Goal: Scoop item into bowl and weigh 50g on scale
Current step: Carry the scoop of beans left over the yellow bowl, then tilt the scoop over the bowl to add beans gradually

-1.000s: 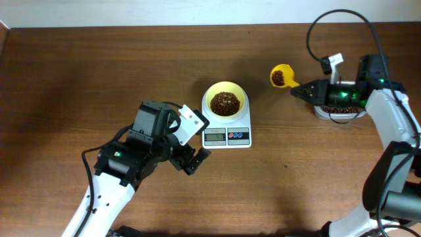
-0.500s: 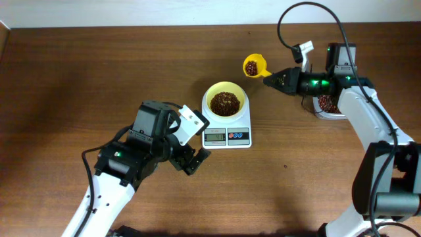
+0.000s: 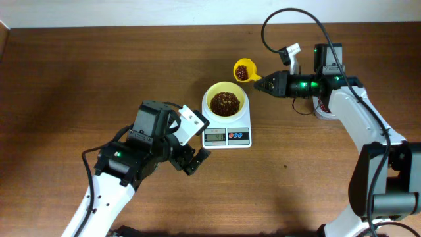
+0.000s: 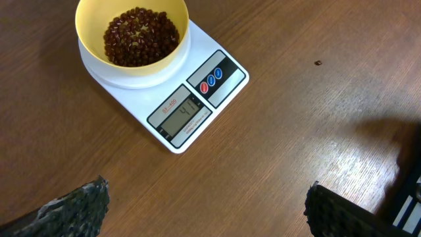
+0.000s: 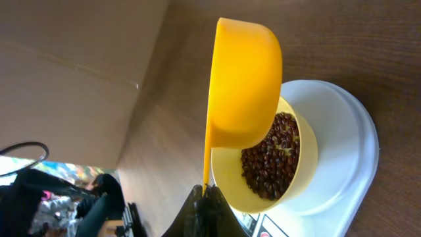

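Scale (image 4: 172,99) display (image 4: 182,115) digits faint, reading 41, small print above it unreadable

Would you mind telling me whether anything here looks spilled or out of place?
One small dark speck, likely a stray bean, lies on the table past the scale's button end, apart from it. Nothing else stands out.

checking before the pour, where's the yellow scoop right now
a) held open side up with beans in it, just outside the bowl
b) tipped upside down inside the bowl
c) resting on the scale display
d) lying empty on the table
a: the right gripper holds the scoop by its handle, beans showing inside, just up and right of the bowl overhead.
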